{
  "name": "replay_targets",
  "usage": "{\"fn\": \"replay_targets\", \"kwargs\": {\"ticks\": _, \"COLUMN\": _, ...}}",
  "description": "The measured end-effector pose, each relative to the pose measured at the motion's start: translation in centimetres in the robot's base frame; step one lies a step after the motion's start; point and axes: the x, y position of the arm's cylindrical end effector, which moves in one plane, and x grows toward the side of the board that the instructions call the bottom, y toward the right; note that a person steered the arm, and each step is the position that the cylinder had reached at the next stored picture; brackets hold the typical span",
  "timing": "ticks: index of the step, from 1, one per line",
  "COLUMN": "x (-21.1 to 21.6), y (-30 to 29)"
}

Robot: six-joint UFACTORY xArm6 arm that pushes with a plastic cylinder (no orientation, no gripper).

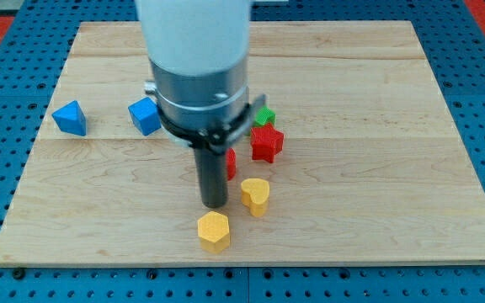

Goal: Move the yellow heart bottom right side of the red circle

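The yellow heart (256, 195) lies below and to the right of the red circle (231, 162), which is mostly hidden behind my rod. My tip (214, 204) rests on the board just left of the yellow heart, close to it, and below the red circle. The yellow hexagon (214, 231) lies just below my tip.
A red star (267, 143) lies right of the red circle, with a green star (263, 116) partly hidden above it. A blue cube (144, 115) and a blue triangular block (70, 118) lie at the view's left. The green circle is hidden behind the arm.
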Motion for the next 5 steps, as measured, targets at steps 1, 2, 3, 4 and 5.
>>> {"fn": "replay_targets", "kwargs": {"ticks": 1, "x": -1.9, "y": -3.5}}
{"fn": "replay_targets", "kwargs": {"ticks": 2, "x": -3.6, "y": -1.3}}
{"fn": "replay_targets", "kwargs": {"ticks": 3, "x": -3.8, "y": -0.2}}
{"fn": "replay_targets", "kwargs": {"ticks": 4, "x": -3.6, "y": 0.8}}
{"fn": "replay_targets", "kwargs": {"ticks": 5, "x": -2.1, "y": 1.0}}
